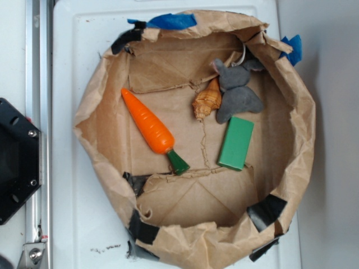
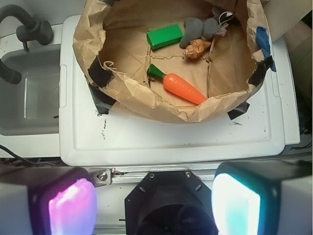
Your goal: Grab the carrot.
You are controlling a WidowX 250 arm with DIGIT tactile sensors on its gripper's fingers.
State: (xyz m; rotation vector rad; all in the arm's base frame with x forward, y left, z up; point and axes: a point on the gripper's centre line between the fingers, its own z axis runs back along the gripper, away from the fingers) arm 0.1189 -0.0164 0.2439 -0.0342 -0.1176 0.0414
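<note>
A: Carrot, item one: glossy orange toy, tapered, dark green stem end. Location: left half of the paper-bag basket in the exterior view, lying flat on the paper floor, tip toward upper left, stem toward lower right. Touching nothing else.

B: Neighbours?

A: Spiral seashell near, to its right, apart from it. Grey plush toy beyond the shell, touching it. Green block at centre right, well apart.

B: Gripper?

A: Released. Wrist view shows both fingers at the bottom edge, spread wide, nothing between them, well back from the basket, beyond the edge of the white lid.

B: Handling note for the step in hand?

A: Judgement: the approach is not yet begun. Clear the crumpled near wall from above, then descend. Turn the jaws across the carrot's long axis and close on the thick middle; the glossy taper would likely squirt out if pinched near the tip.
</note>
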